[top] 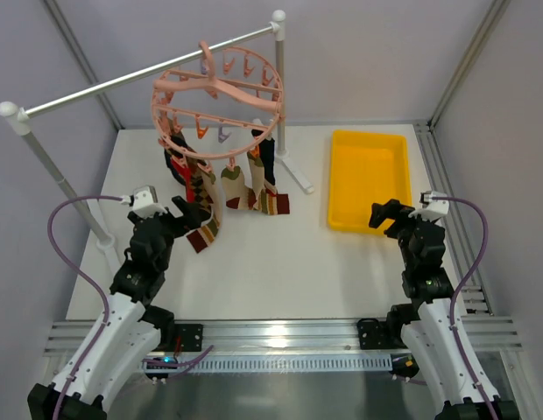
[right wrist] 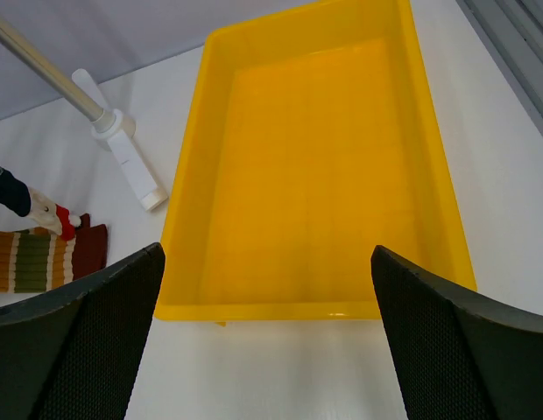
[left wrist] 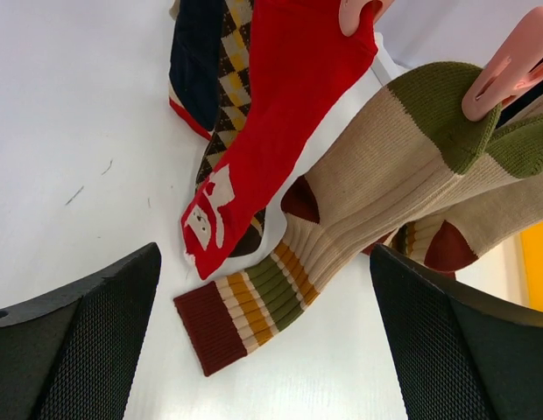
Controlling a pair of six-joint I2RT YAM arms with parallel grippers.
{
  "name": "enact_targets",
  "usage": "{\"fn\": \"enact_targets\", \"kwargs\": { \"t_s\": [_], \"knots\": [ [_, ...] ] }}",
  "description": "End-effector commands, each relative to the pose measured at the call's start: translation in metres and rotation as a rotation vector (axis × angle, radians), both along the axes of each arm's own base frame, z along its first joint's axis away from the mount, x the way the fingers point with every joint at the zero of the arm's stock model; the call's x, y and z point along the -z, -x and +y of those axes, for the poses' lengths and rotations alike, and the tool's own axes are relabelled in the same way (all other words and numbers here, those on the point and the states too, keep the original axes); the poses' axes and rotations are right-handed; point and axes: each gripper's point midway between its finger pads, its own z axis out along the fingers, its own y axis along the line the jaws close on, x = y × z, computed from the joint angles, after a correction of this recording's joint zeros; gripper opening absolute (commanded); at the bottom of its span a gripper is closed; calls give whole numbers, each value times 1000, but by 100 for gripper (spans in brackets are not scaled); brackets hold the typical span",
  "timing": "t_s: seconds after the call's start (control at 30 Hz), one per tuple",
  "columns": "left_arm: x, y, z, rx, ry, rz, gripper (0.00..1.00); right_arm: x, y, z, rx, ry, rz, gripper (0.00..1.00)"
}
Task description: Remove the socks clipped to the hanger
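Note:
The salmon-pink hanger (top: 217,87) hangs from the grey rail, with small clips (left wrist: 508,70) round its rings. Several socks (top: 229,188) dangle from the clips, their lower ends hanging above the table. In the left wrist view I see a red sock (left wrist: 280,114), a tan striped sock (left wrist: 368,201) and a navy one (left wrist: 197,61). My left gripper (top: 188,214) (left wrist: 264,350) is open just in front of the socks, touching none. My right gripper (top: 385,214) (right wrist: 267,341) is open and empty before the yellow tray.
An empty yellow tray (top: 334,179) (right wrist: 315,166) lies at the right. The grey rail (top: 149,74) rests on white posts, one foot (top: 293,175) (right wrist: 123,149) standing between the socks and the tray. Grey walls close in both sides.

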Motion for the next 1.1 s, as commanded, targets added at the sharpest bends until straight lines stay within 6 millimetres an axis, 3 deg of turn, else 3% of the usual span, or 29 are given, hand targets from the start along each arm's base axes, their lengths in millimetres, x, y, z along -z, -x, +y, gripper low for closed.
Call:
{"fn": "enact_targets", "kwargs": {
  "t_s": [0.0,0.4,0.43,0.53,0.67,0.83,1.07],
  "knots": [
    [-22,-1,3,-12,2,-57,100,-15,-3,2,-10,3,-50,100],
    [-26,0,-2,13,17,-84,99,-18,-2,7,-41,4,-70,100],
    [-21,2,-7,49,12,-86,100,-20,-2,8,-49,4,-74,100],
    [-35,7,-20,141,16,-174,100,-22,-2,14,-82,9,-88,100],
    [-50,21,-67,411,87,-259,100,-20,-3,26,-156,5,-96,100],
    [-28,7,-99,495,119,-182,99,-13,-7,39,-209,-12,-71,100],
    [12,-26,-105,354,60,-85,100,-17,-4,49,-231,2,-75,100]
  ]
}}
